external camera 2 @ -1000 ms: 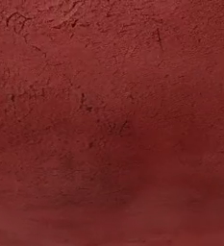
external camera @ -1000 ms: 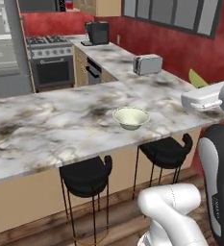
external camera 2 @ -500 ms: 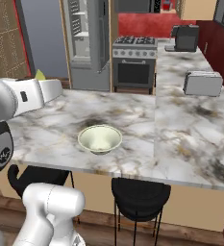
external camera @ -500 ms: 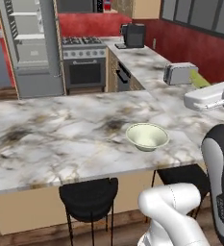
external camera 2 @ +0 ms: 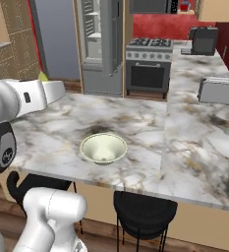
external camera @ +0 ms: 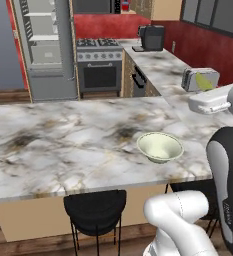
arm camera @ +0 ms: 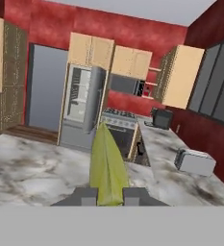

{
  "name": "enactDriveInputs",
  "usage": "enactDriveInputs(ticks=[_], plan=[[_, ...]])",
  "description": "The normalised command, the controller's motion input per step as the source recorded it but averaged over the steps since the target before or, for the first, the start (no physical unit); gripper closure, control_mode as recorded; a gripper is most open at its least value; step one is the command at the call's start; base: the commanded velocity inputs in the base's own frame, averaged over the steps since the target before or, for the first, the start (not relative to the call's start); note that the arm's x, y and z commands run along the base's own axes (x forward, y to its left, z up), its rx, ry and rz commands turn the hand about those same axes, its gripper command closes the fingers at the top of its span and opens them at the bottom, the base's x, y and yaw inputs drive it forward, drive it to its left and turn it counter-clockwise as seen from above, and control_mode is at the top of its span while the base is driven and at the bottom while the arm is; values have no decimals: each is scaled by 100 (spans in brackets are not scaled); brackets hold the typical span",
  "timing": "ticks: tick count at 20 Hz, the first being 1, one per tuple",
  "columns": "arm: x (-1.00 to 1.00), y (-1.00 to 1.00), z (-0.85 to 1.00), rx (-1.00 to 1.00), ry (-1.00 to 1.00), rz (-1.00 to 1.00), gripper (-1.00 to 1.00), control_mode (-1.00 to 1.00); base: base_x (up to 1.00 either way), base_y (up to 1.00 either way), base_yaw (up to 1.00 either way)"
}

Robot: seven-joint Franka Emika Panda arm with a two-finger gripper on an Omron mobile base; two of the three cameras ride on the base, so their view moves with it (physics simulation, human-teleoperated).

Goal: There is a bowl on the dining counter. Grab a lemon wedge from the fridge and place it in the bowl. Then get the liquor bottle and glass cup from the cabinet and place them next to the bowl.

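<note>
- My base has swung round: the dining counter (external camera: 63,145) now spreads before me, so the drop is near.
- My claw (arm camera: 107,196) is pinched nearly closed on the lemon wedge (arm camera: 107,166), right of the bowl (external camera: 160,147).
- Toaster (external camera: 200,80) far right; nothing blocks the bowl.
</note>
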Motion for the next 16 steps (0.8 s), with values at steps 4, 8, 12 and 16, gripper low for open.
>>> enactDriveInputs(ticks=[4,8,12,16], plan=[[56,-42,-23,14,48,9,100,-100,0,0,0],[54,-36,-53,19,69,8,100,-100,0,0,0],[34,-10,-65,8,65,4,100,-100,0,0,0],[9,0,-68,0,48,5,100,-100,0,0,0]])
